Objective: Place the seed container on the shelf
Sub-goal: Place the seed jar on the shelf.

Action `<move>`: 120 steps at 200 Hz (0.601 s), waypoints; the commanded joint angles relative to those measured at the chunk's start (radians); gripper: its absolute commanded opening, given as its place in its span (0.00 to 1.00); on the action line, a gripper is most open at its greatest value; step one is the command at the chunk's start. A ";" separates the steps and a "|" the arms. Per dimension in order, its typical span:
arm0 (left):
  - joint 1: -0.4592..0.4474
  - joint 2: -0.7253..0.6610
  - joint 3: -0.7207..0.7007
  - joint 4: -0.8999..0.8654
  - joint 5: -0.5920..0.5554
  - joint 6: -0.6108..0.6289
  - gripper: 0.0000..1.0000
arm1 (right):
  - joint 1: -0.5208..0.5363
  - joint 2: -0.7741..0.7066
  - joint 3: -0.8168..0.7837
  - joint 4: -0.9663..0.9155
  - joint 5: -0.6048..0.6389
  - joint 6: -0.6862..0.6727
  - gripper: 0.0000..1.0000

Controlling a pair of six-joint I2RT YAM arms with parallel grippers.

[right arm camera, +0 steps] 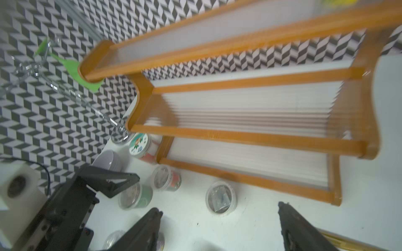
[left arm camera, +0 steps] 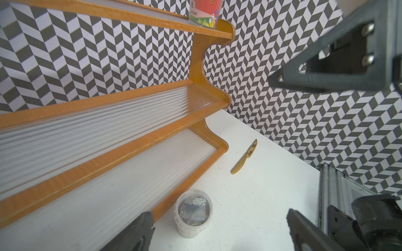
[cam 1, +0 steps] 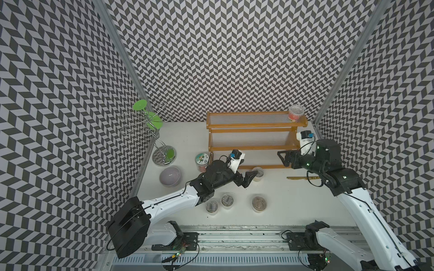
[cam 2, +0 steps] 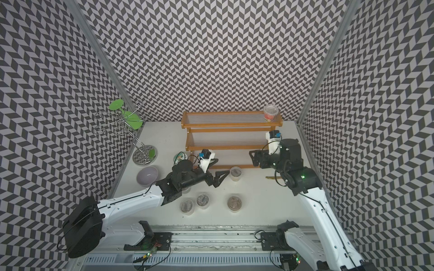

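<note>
With its jaws spread wide and nothing between them, the left gripper (cam 2: 219, 168) hangs just beside the seed container (cam 2: 235, 173). That's a clear lidded tub standing on the table right at the foot of the shelf (cam 1: 246, 147), against the bottom front rail. Over to the right gripper (cam 1: 283, 159): jaws apart too, empty, hovering by the right end of the lower tiers.

Inside the tub, the left wrist view gives us a dark crinkled packet, foil by the look of it. On the top tier, at its far right end, stands a red-labelled jar (cam 1: 295, 114) with a clear lid. Only the left wrist view catches its lettering, "garden" partly readable.

Three more lidded tubs (cam 1: 227, 201) sit nearer the front, with dark contents under the lids. The right wrist view is blurred, yet it shows green and red side labels on two tubs. A jar with a cartoon lid (cam 1: 202, 160) sits off the shelf's left end, with an empty lilac bowl (cam 1: 170, 176) near it.

A gold knife (cam 1: 303, 178) lies flat on the white tabletop (cam 1: 293, 211), partly under the right arm. A wire stand with green discs (cam 1: 150, 126) fills the back left corner. Black-and-white chevron walls (cam 1: 234, 58) close in on three sides.
</note>
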 commanded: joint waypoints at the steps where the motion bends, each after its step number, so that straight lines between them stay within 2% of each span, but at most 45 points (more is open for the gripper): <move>1: -0.002 -0.040 -0.045 0.032 0.030 -0.024 1.00 | 0.080 -0.054 -0.085 0.074 0.081 0.046 0.86; 23: -0.002 -0.058 -0.092 0.017 0.006 -0.034 1.00 | 0.121 -0.071 -0.186 0.130 0.097 0.095 0.87; 64: -0.009 -0.079 -0.162 -0.009 -0.039 -0.087 1.00 | 0.216 -0.061 -0.375 0.334 0.078 0.157 0.95; 120: -0.015 -0.043 -0.181 0.029 -0.020 -0.117 1.00 | 0.263 0.037 -0.486 0.509 0.137 0.150 1.00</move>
